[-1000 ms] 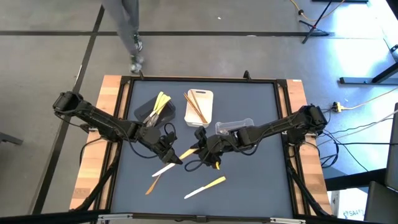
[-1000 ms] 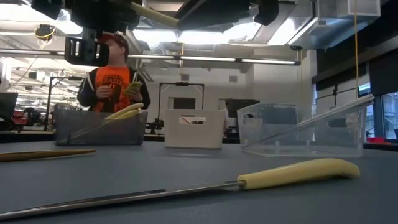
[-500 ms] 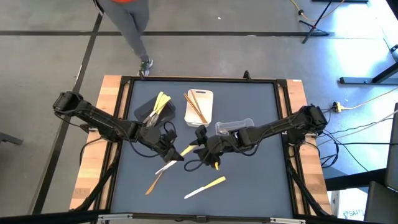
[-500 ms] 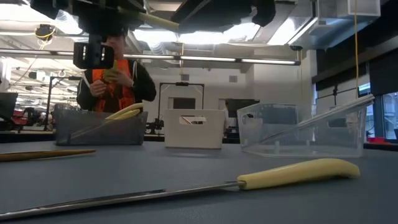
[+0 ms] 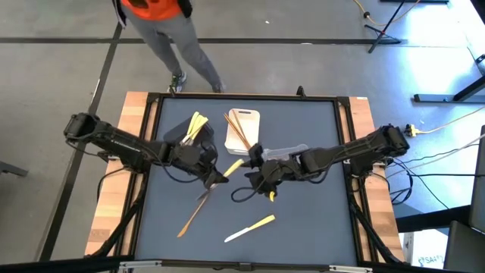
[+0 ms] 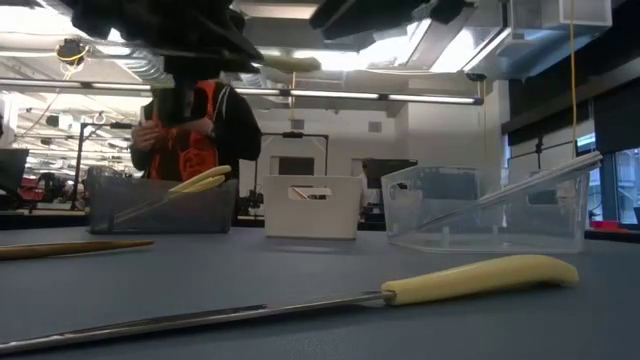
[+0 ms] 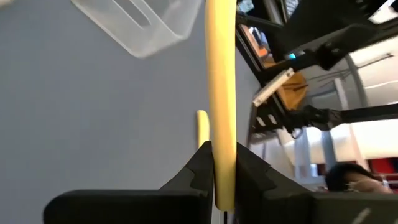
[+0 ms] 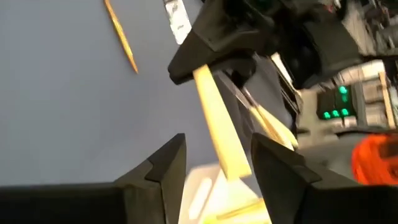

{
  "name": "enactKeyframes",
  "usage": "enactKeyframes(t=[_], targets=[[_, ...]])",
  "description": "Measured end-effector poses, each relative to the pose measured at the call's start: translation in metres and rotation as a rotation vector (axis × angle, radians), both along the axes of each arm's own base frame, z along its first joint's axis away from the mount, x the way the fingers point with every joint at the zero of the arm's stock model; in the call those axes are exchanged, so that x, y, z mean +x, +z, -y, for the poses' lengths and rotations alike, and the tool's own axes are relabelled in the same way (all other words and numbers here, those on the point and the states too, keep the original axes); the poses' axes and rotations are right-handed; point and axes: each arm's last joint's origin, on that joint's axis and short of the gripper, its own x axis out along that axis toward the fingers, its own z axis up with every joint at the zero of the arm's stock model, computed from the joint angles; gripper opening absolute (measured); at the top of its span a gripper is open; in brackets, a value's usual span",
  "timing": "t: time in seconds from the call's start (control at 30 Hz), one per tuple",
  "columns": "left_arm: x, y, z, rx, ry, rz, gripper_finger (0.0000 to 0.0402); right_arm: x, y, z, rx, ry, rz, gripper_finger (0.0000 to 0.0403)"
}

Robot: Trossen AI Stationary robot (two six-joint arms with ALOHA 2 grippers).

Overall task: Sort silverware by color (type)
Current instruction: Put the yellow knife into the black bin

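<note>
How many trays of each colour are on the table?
Black tray: 1
White tray: 1
Clear tray: 1
Total: 3

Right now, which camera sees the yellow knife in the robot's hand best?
The left wrist view: the yellow knife fills it, clamped in the left gripper. The high view shows it small, the low view only its handle overhead, the right wrist view partly.

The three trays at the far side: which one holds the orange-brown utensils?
The white tray, the middle one. The black tray holds pale yellow pieces, and the clear tray shows no orange-brown ones.
</note>
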Motion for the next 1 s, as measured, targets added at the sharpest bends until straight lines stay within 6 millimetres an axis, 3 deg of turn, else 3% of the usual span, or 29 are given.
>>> enactKeyframes(t=[0.3, 0.5, 0.77, 1.0], targets=[[0.0, -0.001, -0.035, 0.142, 0.06, -0.009, 0.0029, -0.031, 0.017, 0.012, 0.035, -0.186, -0.059, 0.0172], [-0.007, 0.011, -0.065, 0.267, 0.124, 0.044, 0.0026, -0.04, 0.017, 0.015, 0.121, -0.263, -0.099, 0.0172], [-0.043, 0.029, -0.1, 0.44, 0.233, -0.017, 0.0026, -0.041, 0.015, 0.014, 0.173, -0.258, -0.121, 0.0172], [-0.08, 0.034, -0.114, 0.58, 0.358, -0.186, 0.0032, -0.04, 0.015, 0.012, 0.198, -0.235, -0.127, 0.0172]])
